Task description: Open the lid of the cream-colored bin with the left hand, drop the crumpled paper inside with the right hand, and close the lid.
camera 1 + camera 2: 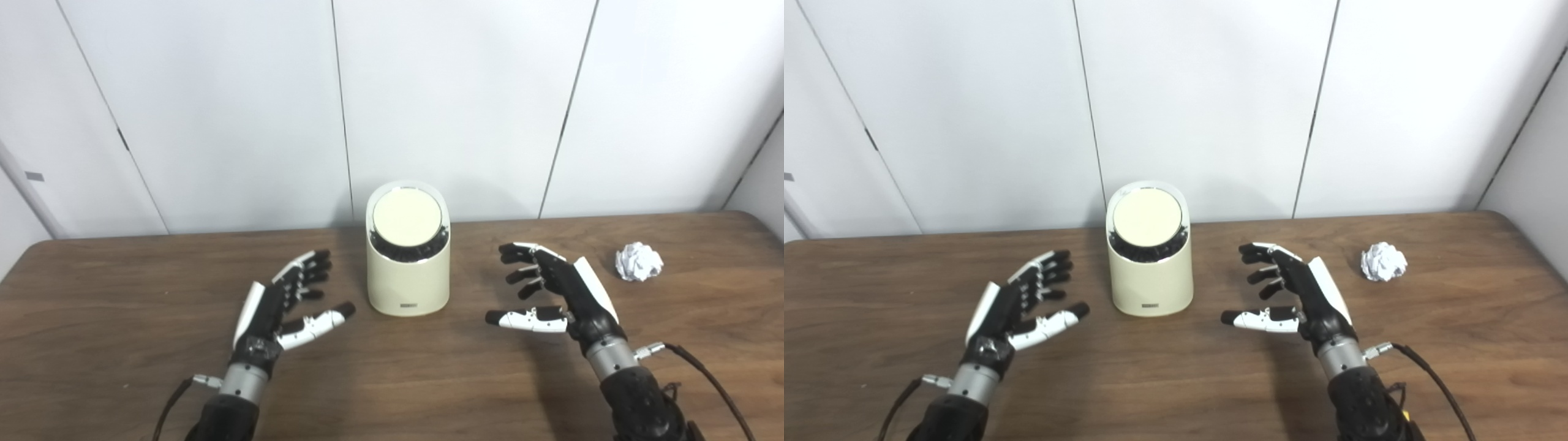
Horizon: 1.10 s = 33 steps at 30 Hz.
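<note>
A small cream-colored bin (408, 275) stands upright at the middle of the brown table, near the back. Its round lid (407, 218) lies flat in the slanted top, shut. A ball of crumpled white paper (638, 261) rests on the table far to the right. My left hand (288, 303) hovers left of the bin, palm turned inward, fingers spread and holding nothing. Right of the bin, my right hand (551, 291) mirrors it, open and empty, with the paper a short way beyond its back.
The wooden table (392, 380) runs the full width, its back edge against a white panelled wall (429, 92). A dark cable (704, 373) trails from the right wrist.
</note>
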Available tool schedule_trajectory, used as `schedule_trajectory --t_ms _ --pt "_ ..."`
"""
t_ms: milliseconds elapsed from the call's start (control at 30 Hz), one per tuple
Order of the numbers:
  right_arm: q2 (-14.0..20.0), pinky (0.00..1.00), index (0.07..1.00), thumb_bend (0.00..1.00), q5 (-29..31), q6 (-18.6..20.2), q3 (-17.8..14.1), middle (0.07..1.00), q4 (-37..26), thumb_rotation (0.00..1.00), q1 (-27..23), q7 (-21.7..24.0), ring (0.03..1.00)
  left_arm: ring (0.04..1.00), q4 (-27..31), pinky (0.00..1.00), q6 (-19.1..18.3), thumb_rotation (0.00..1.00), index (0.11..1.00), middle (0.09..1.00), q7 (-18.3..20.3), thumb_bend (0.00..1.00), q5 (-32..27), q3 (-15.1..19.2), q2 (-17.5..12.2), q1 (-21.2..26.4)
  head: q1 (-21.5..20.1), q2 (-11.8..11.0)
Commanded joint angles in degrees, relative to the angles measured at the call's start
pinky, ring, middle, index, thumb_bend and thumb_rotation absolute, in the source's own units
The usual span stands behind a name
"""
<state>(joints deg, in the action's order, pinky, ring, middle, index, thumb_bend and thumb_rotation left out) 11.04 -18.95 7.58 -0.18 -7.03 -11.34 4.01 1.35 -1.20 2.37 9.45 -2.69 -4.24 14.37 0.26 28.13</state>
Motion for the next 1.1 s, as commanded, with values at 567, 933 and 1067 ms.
schedule_trajectory --t_ms 567,933,1067 --pt "0.5 0.48 0.736 0.76 0.3 -3.2 0.8 0.745 0.2 0.13 -0.9 -2.4 0.630 0.827 0.4 0.67 -9.1 0.20 0.839 0.826 -5.1 0.88 8.7 -1.0 1.9 16.8 0.4 -2.1" --pt "0.0 0.47 0.731 0.76 0.4 -3.2 0.9 0.743 0.2 0.13 -0.9 -2.5 0.625 0.883 -1.7 0.75 -11.1 0.24 0.868 0.875 -4.0 0.91 11.1 -3.2 1.1 20.6 0.1 -2.2" --pt "-0.3 0.47 0.731 0.75 0.2 -3.0 1.2 0.746 -0.2 0.10 -0.9 -2.6 0.621 0.895 -2.9 0.77 -11.4 0.26 0.887 0.893 -4.0 0.96 12.2 -4.0 0.6 21.8 -0.3 -2.3"
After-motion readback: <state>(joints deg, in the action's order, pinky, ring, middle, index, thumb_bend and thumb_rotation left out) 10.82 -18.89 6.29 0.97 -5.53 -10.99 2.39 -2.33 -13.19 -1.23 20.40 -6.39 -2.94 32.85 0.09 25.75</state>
